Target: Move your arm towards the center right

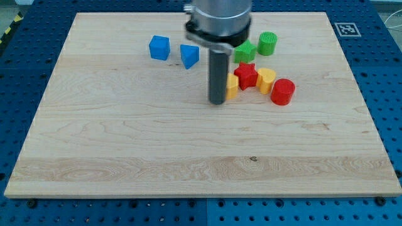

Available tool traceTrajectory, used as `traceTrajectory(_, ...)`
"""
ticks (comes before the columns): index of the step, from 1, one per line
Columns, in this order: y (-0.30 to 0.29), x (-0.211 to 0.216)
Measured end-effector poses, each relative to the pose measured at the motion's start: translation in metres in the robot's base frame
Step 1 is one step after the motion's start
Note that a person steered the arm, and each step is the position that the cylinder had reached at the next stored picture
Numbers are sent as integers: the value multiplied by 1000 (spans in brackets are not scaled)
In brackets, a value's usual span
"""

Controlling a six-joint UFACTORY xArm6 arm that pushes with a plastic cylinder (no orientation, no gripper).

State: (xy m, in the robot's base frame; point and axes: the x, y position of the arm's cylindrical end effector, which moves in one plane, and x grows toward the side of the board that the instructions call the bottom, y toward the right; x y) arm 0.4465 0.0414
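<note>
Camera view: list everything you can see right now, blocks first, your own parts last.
blue cube: 1, blue, upper left of the cluster, near the view's top.
blue triangular block: 1, blue, just right of the cube, apart from it.
green star-like block: 1, green, right of the rod, partly behind it.
green cylinder: 1, green, right of the green star-like block.
red star: 1, red, below the green star-like block.
yellow block by the rod: 1, yellow, partly hidden, shape unclear.
yellow block: 1, yellow, between the red star and the red cylinder.
red cylinder: 1, red, rightmost of the cluster.
wooden board: 1, light wood.
blue pegboard: 1, blue, around the board.
marker tag: 1, black and white, board's top right corner.
my tip: 1, dark, against the left side of the yellow block by the rod.
</note>
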Motion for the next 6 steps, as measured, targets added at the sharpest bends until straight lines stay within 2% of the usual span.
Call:
traceTrajectory(1,23,-6)
traceTrajectory(2,23,10)
traceTrajectory(3,34,49)
traceTrajectory(6,239,49)
